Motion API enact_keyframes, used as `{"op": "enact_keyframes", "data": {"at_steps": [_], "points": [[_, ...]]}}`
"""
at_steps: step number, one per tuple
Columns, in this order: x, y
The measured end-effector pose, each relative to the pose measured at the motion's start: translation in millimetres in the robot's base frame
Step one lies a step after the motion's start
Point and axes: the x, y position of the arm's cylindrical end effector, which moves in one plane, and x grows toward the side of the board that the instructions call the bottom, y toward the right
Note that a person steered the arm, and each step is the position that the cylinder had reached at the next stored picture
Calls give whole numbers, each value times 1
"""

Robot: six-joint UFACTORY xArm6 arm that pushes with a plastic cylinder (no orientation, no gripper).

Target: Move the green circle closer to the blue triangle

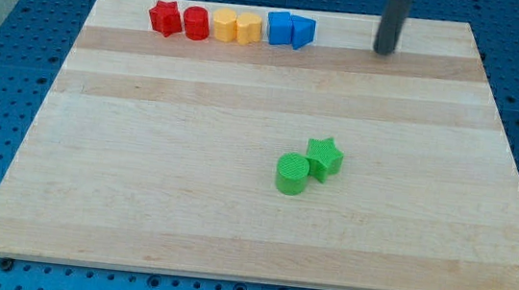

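Dark rod end effector, my tip (384, 52) on wooden desk (138, 200), rod top cut off; no jaws. Green plastic circle block (292, 174) well below-left, touching green star block (325, 158). Blue plastic triangle block (302, 32) left of tip, touching blue cube (279, 27).

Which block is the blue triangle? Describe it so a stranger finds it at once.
Start at the wooden board and follow the row of six blocks along the view's top edge. The blue triangle ends that row on the view's right, touching the blue cube-like block. Its wedge shape sets it apart; my tip stands farther right.
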Motion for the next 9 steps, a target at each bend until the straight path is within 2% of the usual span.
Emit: {"op": "enact_keyframes", "data": {"at_steps": [1, 3, 4, 6, 9], "points": [[77, 0], [204, -4], [245, -41], [246, -152], [195, -123]]}}
